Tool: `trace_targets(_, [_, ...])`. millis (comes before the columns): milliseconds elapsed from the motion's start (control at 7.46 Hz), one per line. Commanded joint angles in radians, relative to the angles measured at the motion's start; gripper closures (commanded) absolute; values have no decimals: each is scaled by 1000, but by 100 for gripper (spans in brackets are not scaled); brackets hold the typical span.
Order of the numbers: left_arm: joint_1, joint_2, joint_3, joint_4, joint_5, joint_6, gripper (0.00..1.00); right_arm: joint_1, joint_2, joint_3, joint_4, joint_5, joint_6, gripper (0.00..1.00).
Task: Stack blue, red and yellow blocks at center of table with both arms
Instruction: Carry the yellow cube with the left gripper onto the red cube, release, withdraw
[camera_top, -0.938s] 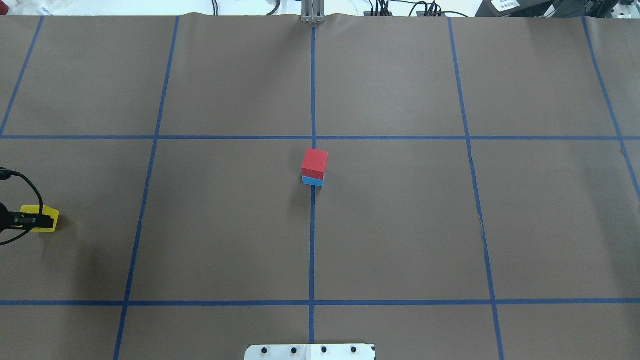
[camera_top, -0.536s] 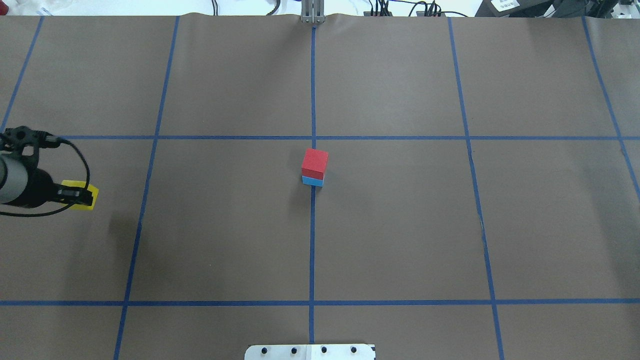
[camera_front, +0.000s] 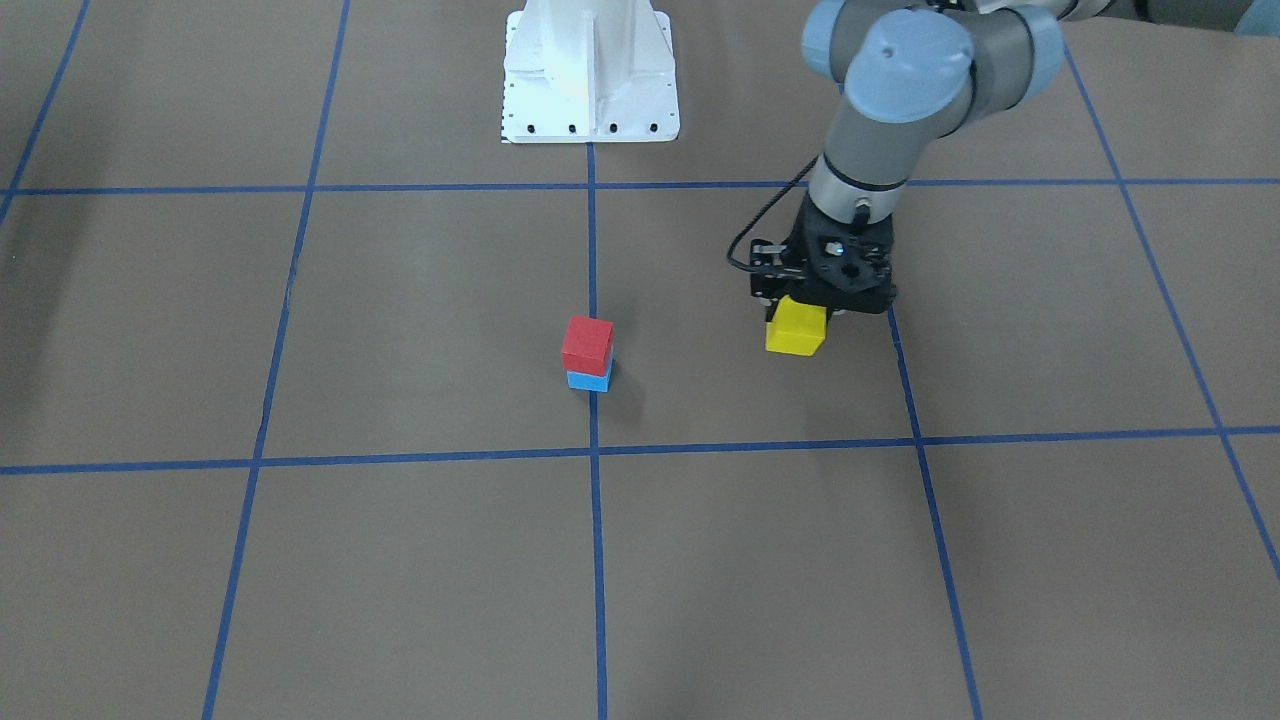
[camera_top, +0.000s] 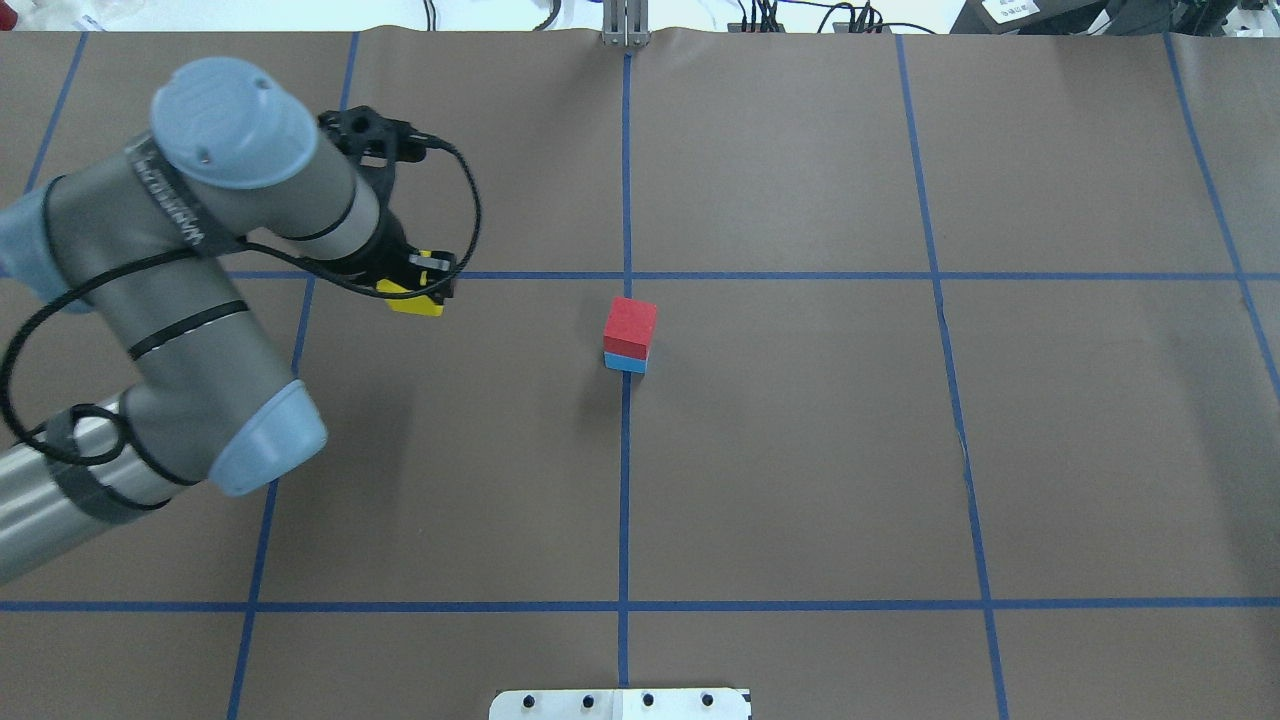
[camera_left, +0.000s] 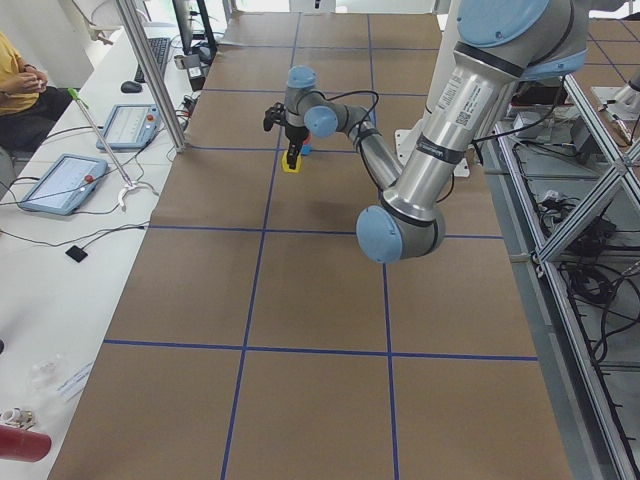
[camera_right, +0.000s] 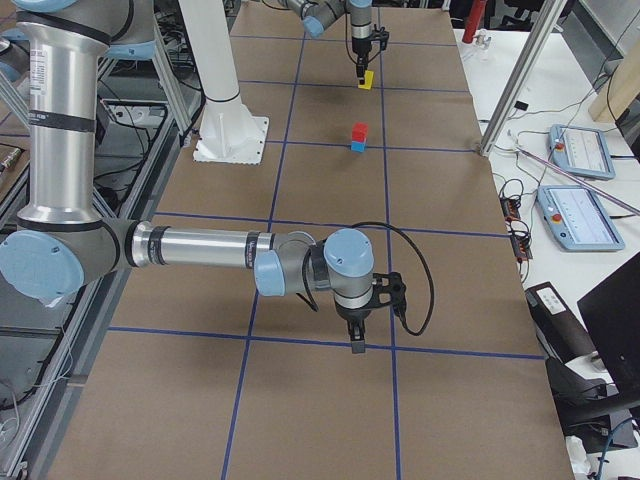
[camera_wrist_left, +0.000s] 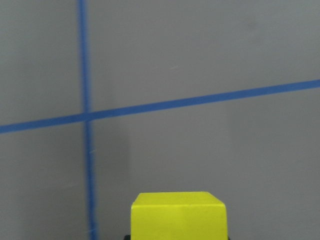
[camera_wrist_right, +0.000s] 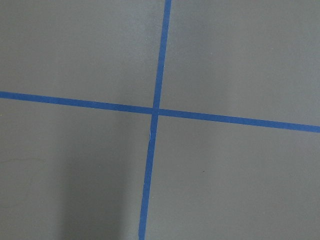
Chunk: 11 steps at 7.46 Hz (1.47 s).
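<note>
A red block (camera_top: 630, 325) sits on a blue block (camera_top: 625, 362) at the table's centre; both also show in the front view, the red block (camera_front: 587, 343) on the blue block (camera_front: 588, 381). My left gripper (camera_top: 425, 285) is shut on the yellow block (camera_top: 415, 303) and holds it above the table, to the left of the stack. The front view shows the yellow block (camera_front: 796, 330) under the gripper (camera_front: 800, 312); it fills the bottom of the left wrist view (camera_wrist_left: 177, 215). My right gripper (camera_right: 357, 345) shows only in the exterior right view; I cannot tell whether it is open or shut.
Blue tape lines (camera_top: 625, 500) grid the brown table. The white robot base (camera_front: 588, 70) stands at the robot's side. A metal post (camera_top: 625, 25) stands at the far edge. Tablets (camera_right: 575, 150) lie on a side bench.
My left arm has swung in from the table's left edge toward the centre, carrying the yellow block up and to the right in the overhead view. The stack has not moved.
</note>
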Motion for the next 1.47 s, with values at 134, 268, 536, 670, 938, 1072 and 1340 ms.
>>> trace_targets(134, [105, -327, 262, 13, 82, -61, 100, -1, -11, -4, 0, 0, 0, 0])
trace_targets(268, [122, -337, 271, 13, 104, -73, 100, 2, -12, -5, 0, 0, -2, 0])
trace_targets(536, [163, -328, 273, 14, 159, -73, 100, 2, -12, -13, 0, 0, -2, 0])
trace_targets(670, [166, -314, 273, 14, 161, -73, 100, 2, -11, -13, 0, 0, -2, 0])
trace_targets(938, [168, -311, 269, 14, 159, -73, 100, 2, -11, -13, 0, 0, -2, 0])
trace_targets(1072, [170, -311, 267, 14, 157, -73, 100, 2, -9, -13, 0, 0, -2, 0])
trace_targets(1340, [174, -311, 267, 14, 157, -75, 100, 2, -9, -13, 0, 0, -2, 0])
